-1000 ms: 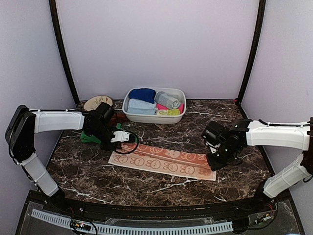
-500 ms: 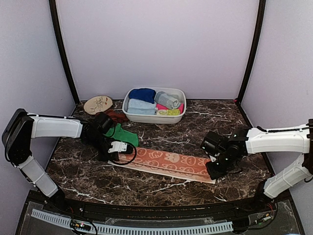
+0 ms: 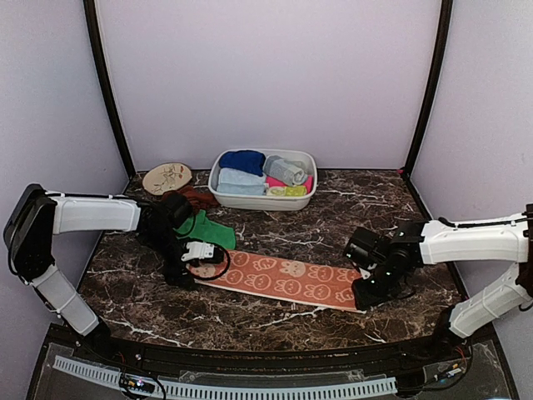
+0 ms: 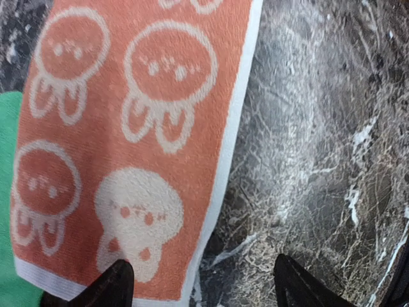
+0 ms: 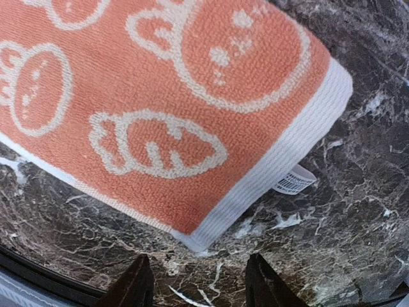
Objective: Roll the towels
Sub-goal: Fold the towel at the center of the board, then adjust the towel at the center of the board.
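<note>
My left pincer hangs low over the marble table, its two fingertips spread wide and pinching nothing. The orange towel lies flat just ahead of it. The towel's white-hemmed end reaches back to the left tip, and bare marble lies ahead of the right tip. Off to the left of this pincer a sliver of the green towel sits against the orange one's edge; I cannot tell whether it tucks under.

My right pincer is spread too and empty. The orange towel's other end lies just ahead of it, one corner pointing at the gap between the tips. A white tag pokes out from under the hem, ahead and to the right.

From above, the orange towel stretches flat between the two pincers. The green towel is bunched just beyond the left pincer. The brown towel lies farther beyond, beside a white basin of rolled cloths.
</note>
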`<state>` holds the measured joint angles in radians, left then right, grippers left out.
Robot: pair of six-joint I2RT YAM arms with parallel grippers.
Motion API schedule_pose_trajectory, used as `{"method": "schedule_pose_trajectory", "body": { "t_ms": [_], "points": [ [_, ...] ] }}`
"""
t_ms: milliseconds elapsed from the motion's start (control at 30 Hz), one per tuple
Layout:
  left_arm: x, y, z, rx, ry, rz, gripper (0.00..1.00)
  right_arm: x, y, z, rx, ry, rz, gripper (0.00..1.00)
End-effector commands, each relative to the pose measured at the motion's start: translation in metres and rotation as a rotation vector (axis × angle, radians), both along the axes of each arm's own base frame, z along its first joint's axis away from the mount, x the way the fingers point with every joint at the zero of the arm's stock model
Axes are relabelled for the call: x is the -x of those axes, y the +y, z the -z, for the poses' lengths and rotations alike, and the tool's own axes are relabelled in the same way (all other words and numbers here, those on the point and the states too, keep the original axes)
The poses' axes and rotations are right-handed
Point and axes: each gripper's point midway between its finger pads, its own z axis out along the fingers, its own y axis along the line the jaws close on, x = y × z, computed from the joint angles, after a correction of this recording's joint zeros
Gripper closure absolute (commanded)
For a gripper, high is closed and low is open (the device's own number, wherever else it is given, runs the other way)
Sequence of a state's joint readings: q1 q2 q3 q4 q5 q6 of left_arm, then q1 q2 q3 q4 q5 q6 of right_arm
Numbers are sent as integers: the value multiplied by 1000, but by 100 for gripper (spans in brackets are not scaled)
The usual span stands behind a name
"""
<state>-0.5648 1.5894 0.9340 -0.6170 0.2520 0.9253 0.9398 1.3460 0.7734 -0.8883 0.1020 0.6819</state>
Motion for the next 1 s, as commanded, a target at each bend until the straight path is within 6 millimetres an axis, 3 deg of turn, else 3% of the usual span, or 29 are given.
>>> {"method": "schedule_pose_trajectory", "body": {
  "t_ms": [0, 100, 167, 333, 467, 667, 800, 967],
  "points": [
    [3, -18, -39, 88, 62, -1, 22, -19, 17, -39, -83, -80, 5, 53],
    [0, -29, -56, 133, 74, 8, 23, -37, 30, -57, -165, -111, 26, 57],
    [-10, -35, -58, 150, 46, 2, 26, -49, 38, -59, -226, -117, 50, 61],
    [-39, -36, -32, 117, -44, -48, 36, -73, 44, -39, -299, -110, 120, 72],
    [-44, -29, -6, 73, -83, -47, 39, -82, 33, -16, -274, -91, 165, 80],
    [-32, -24, 14, 62, -41, -36, 42, -84, -1, 10, -193, -67, 240, 85],
    [-17, -30, 13, 104, 30, -35, 42, -83, -18, 22, -139, -57, 268, 83],
    [16, -42, 6, 177, 180, -20, 42, -85, -37, 30, -54, -56, 291, 83]
  ]
}}
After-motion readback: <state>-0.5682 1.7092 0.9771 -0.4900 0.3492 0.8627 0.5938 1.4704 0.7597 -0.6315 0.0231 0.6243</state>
